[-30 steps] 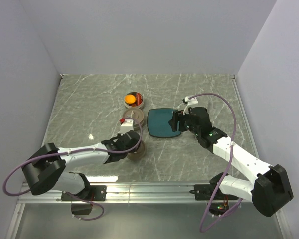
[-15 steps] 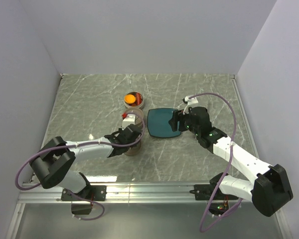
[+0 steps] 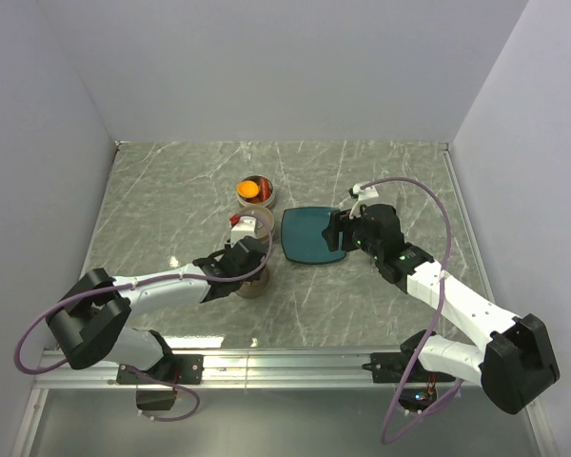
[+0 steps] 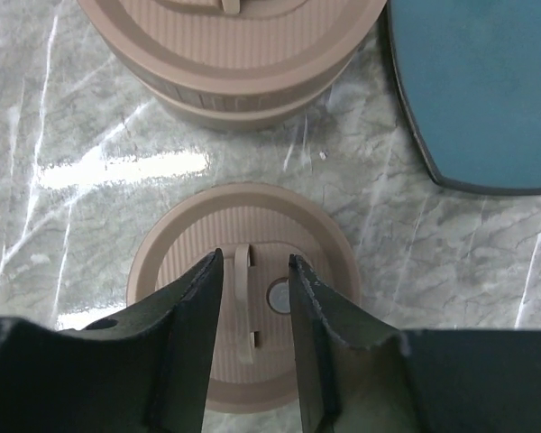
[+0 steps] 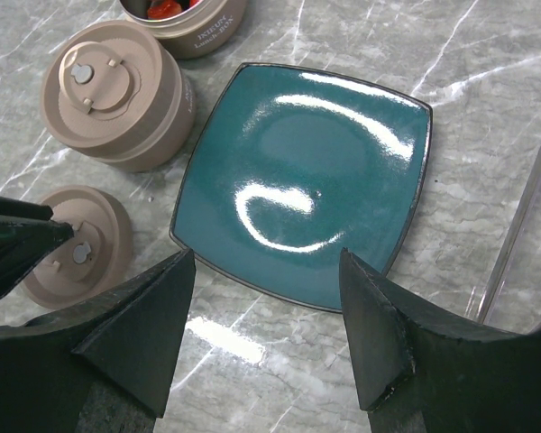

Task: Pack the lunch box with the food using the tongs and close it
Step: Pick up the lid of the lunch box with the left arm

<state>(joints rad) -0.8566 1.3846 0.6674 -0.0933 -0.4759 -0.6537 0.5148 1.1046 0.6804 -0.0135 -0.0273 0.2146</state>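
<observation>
We see the round lid (image 4: 162, 262) lying flat on the table (image 4: 54, 135). Its narrow tab (image 4: 242, 271) runs lengthwise between the part-open jaws of the left claw (image 4: 252, 260), touching neither. The right claw (image 5: 266, 257) hangs wide and empty over the plate (image 5: 307, 171), and the food (image 3: 248, 190) sits in the far tub (image 3: 269, 197).

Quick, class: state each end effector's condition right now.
Left end effector: open, straddling the lid tab, gripping nothing.
Right end effector: open, empty, over the teal plate.
</observation>
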